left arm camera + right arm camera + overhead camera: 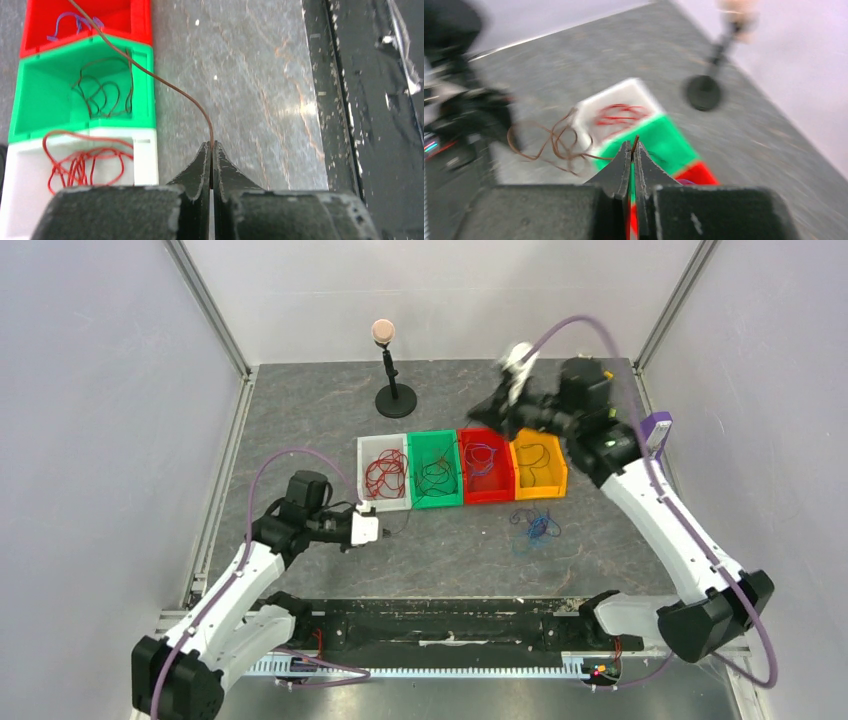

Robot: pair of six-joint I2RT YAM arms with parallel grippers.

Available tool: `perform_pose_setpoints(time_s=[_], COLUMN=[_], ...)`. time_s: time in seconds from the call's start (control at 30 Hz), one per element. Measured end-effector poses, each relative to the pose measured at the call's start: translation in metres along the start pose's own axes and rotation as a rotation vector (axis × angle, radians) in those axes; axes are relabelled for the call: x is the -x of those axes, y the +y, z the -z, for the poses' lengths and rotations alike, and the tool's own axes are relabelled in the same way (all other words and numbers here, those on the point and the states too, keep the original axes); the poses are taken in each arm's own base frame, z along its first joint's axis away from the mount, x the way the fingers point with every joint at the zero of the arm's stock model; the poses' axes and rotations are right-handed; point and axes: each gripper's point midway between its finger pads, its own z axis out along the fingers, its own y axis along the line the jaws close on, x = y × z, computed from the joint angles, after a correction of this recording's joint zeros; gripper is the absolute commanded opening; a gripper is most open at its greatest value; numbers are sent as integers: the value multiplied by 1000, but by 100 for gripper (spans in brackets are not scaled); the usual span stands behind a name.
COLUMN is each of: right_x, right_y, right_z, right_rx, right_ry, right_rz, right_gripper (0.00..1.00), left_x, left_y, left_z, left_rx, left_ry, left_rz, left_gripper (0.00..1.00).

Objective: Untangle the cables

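While the left gripper (212,150) and raised right gripper (632,150) each pinch the brown cable (165,84) strung above the green bin (45,75), loops hang loose; pulling apart could knot them.

Grey table (300,440) is carrying four bins in one touching row, left to right: white bin (362,472), green bin (437,501), red bin (490,497), orange bin (540,493). Black stand (395,400) is standing on its round base behind the row's left end. Loose cable clump (535,527), blue with some dark purple, is lying near the orange bin's front, not touching it.
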Motion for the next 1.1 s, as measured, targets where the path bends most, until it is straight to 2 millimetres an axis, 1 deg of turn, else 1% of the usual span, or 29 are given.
perform_pose_setpoints(time_s=[0.07,0.13,0.17,0.2,0.27,0.3,0.37,0.47,0.53,0.6,0.63,0.67,0.73,0.8,0.87,0.9,0.93,1.0,1.1], right_x=[11,21,23,25,27,28,31,29,22,13,8,2,-8,-18,-26,-31,-35,-44,-56], right_y=[-54,-104,-120,-132,-145,-147,-145,-136,-130,-126,-125,-121,-112,-99,-86,-79,-74,-68,-72], right_z=[31,72,89,105,129,135,139,131,122,111,105,95,77,57,38,28,20,6,-12], right_rx=[-177,-356,-422,-478,-545,-560,-555,-499,-449,-407,-389,-363,-310,-253,-200,-174,-156,-131,-123], right_ry=[-31,-62,-71,-79,-92,-97,-111,-135,-142,-141,-138,-133,-119,-98,-78,-68,-59,-45,-32], right_rz=[-12,-17,-18,-20,-24,-27,-26,-53,-95,-141,-160,-184,-217,-240,-251,-254,-257,-260,-268], right_gripper=[0,0,0,0,0,0,0,0,0,0,0,0,0,0,0,0,0,0,0], left_x=[-10,-23,-28,-34,-41,-43,-37,-11,18,52,65,82,109,126,134,133,128,119,101], left_y=[-3,-6,-7,-9,-14,-16,-17,0,21,41,47,54,67,80,101,111,125,138,156], left_z=[11,22,26,30,35,36,37,37,37,35,34,31,25,19,11,7,1,-7,-22], left_rx=[14,30,34,35,32,27,11,22,51,73,80,88,98,105,134,155,181,203,235], left_ry=[34,76,90,105,122,124,102,32,-30,-98,-126,-163,-218,-248,-261,-260,-256,-246,-221], left_rz=[-3,16,27,47,84,104,130,142,142,126,121,111,109,130,177,201,242,290,357], left_gripper=[2,2,2,2,2,2,2,2,2,2,2,2,2,2,2,2,2,2,2])
